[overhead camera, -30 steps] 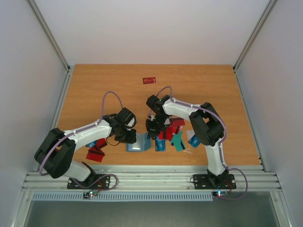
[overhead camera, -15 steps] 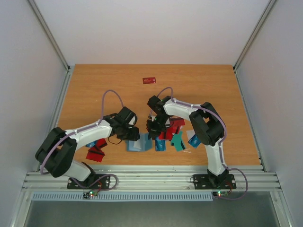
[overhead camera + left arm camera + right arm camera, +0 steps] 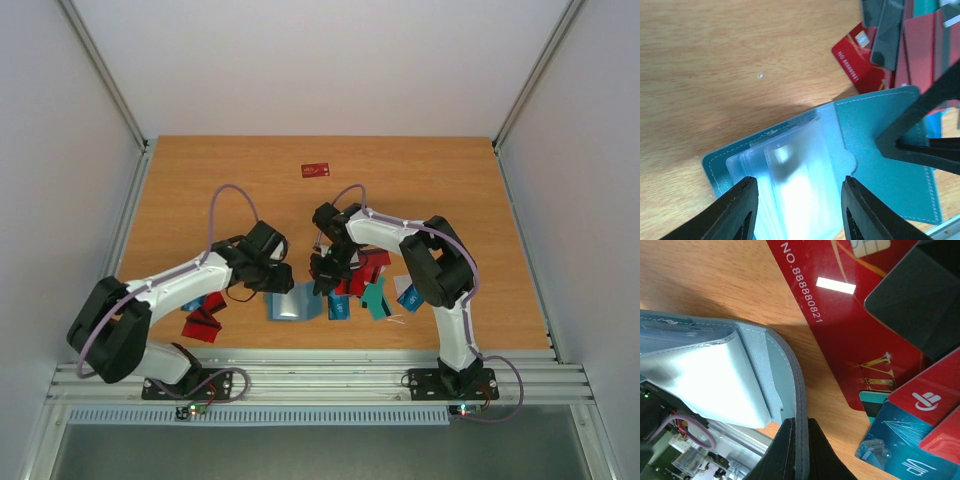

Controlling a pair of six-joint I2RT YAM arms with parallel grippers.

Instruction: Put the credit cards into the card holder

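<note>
The left fingers [image 3: 735, 210] stand spread apart, holding nothing, one on either side of the clear pockets [image 3: 795, 170] of the card holder [image 3: 862, 120]; whether they press on the pockets cannot be told. The right fingers [image 3: 782, 450] are pinched together on the stitched edge of the holder's cover, with the thin grey-blue rim caught between them. In the left wrist view they show as a dark wedge biting the far side of the teal cover. The card holder [image 3: 290, 304] lies open on the desk [image 3: 430, 190], near its front edge and between the two arms. Its cover is spread flat under the left fingers and lifted into a curve at the side the right fingers grip. Just beside that gripped edge lies a red card [image 3: 840, 330] printed with a number and a chip, its corner close to the holder but apart from it. It belongs to a loose heap of credit cards [image 3: 365, 285] in red, teal and blue, overlapping one another under the right arm. A few more cards [image 3: 203, 320] in red and blue lie beside the left arm. One lone red card [image 3: 316, 170] rests well apart, toward the far side of the desk.
</note>
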